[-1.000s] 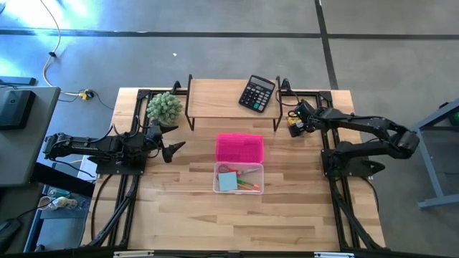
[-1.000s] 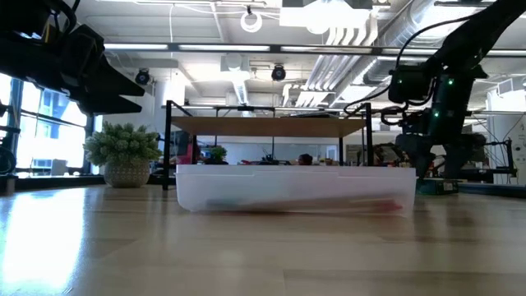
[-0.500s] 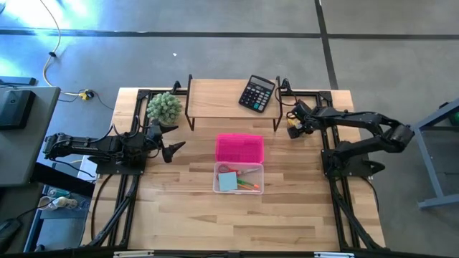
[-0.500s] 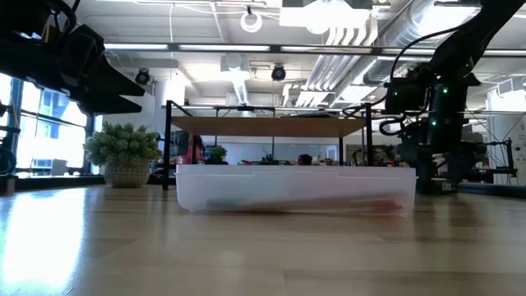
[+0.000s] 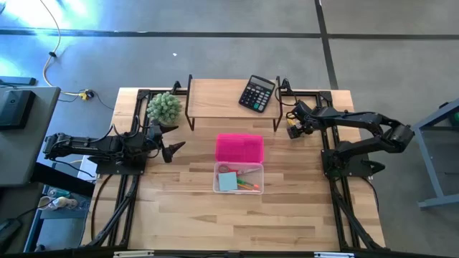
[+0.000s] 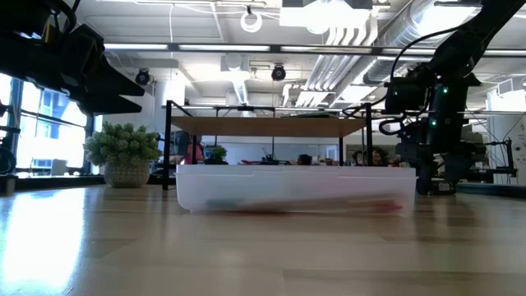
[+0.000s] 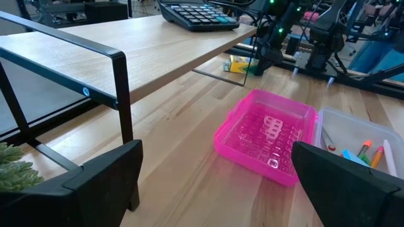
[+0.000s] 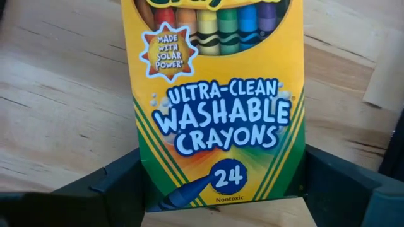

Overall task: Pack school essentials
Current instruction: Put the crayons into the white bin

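Note:
The yellow-and-green crayon box lies flat on the table by the shelf's right leg, and it fills the right wrist view. My right gripper is low over it and closed on it. Its fingers stand close on either side of the box's lower end, and grip it. A clear bin at mid-table holds the light-blue notepad, red-handled scissors and thin pencils. My left gripper waits open at the table's left side.
A pink lid lies just beyond the bin on its far side. The black calculator sits on a wooden shelf along the far edge. The fuzzy plant ball stands at the far left. The near half of the table is bare wood.
My right gripper moved a little toward the table's left and down onto the crayon box, then closed on it. The box has not shifted.

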`<state>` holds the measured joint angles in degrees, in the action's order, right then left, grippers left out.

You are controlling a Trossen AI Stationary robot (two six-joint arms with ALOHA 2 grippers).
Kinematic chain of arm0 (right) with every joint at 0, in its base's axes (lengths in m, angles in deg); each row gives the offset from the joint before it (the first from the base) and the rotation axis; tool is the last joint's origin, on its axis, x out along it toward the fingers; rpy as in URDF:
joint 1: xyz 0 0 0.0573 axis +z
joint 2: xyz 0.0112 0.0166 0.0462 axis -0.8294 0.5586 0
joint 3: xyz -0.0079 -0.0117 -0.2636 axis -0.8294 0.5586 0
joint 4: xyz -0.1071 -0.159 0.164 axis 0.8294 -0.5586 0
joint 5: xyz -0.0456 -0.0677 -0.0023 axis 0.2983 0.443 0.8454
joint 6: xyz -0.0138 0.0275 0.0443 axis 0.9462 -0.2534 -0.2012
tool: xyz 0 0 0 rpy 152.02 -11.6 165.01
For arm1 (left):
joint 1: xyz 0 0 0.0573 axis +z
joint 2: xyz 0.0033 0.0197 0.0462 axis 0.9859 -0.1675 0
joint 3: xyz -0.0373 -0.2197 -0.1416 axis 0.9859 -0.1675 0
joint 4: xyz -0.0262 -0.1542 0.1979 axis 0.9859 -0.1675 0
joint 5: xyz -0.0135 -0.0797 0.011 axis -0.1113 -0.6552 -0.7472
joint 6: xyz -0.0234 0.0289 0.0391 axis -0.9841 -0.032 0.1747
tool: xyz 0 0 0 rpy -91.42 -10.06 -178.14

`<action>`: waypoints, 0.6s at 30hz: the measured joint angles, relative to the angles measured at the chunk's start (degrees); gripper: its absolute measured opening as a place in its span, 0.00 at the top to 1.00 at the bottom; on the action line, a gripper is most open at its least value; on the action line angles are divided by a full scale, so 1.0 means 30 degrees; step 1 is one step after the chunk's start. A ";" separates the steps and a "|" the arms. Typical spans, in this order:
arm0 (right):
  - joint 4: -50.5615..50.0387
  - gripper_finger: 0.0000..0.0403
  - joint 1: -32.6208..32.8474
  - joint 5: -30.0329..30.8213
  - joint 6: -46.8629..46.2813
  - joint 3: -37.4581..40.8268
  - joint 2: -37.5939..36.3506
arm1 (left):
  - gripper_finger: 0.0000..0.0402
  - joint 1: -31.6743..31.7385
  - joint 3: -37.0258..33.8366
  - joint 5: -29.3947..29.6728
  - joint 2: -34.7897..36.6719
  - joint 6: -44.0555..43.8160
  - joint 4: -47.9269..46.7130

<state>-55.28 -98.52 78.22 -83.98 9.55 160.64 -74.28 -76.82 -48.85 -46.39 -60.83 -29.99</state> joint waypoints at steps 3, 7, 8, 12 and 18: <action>-0.0002 0.18 0.0000 0.0008 0.0000 0.0017 -0.0046 | 0.02 0.0002 0.0000 0.0000 -0.0003 0.0000 0.0003; -0.0383 0.18 -0.0014 0.0376 0.0001 0.0117 -0.0796 | 0.02 0.0000 0.0000 0.0000 -0.0001 0.0000 0.0001; -0.0356 0.18 -0.0015 0.0420 -0.0021 0.0117 -0.1122 | 0.02 0.0002 0.0000 0.0000 -0.0002 0.0000 0.0005; -0.0896 0.19 0.0205 0.0471 -0.0517 0.0095 -0.2628 | 0.02 -0.0006 0.0000 0.0000 -0.0005 0.0000 0.0005; -0.1791 0.19 0.1338 0.0938 -0.1509 0.0087 -0.5298 | 0.02 0.0002 0.0000 0.0000 0.0000 0.0000 0.0000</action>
<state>-60.65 -94.50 81.04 -88.51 9.82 144.75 -74.27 -76.82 -48.85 -46.39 -60.83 -29.99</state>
